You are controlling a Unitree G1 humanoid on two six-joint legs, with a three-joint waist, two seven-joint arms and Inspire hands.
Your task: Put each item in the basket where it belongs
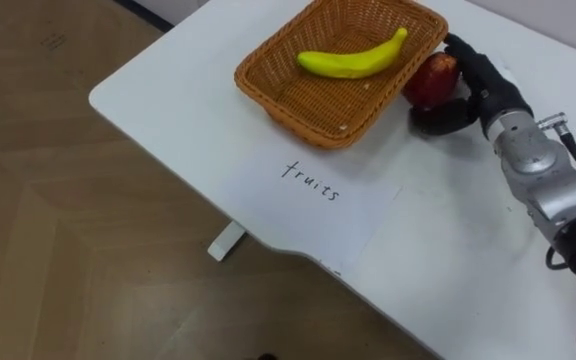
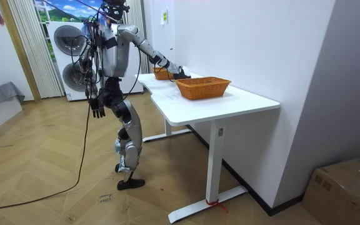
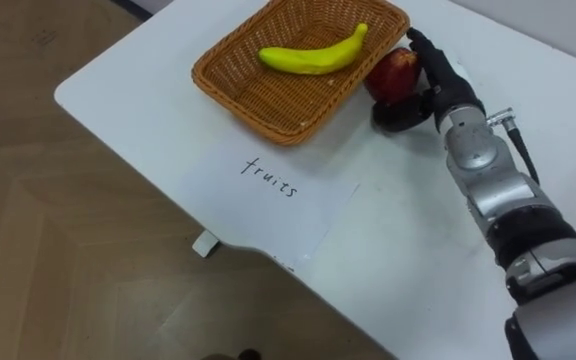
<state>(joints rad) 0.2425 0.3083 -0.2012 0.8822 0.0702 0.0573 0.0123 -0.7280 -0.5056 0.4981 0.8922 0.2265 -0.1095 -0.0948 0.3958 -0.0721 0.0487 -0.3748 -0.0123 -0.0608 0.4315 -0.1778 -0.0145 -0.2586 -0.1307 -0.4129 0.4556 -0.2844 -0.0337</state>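
The banana (image 1: 353, 60) is yellow and curved. It lies on its side inside a brown woven basket (image 1: 268, 90), near the back, with its thin end pointing right. This basket is wide and low and sits flat on the white bench (image 1: 168, 110), close to the bench's left corner.

The apple (image 1: 433, 80) is red and round. It is outside the basket, right up against the right wall. The right hand (image 1: 478, 85) has its dark fingers open on either side of it. I cannot tell if the apple rests on the bench.

In the room view, a second brown basket (image 2: 203, 87) stands on the same bench, well apart from the first.
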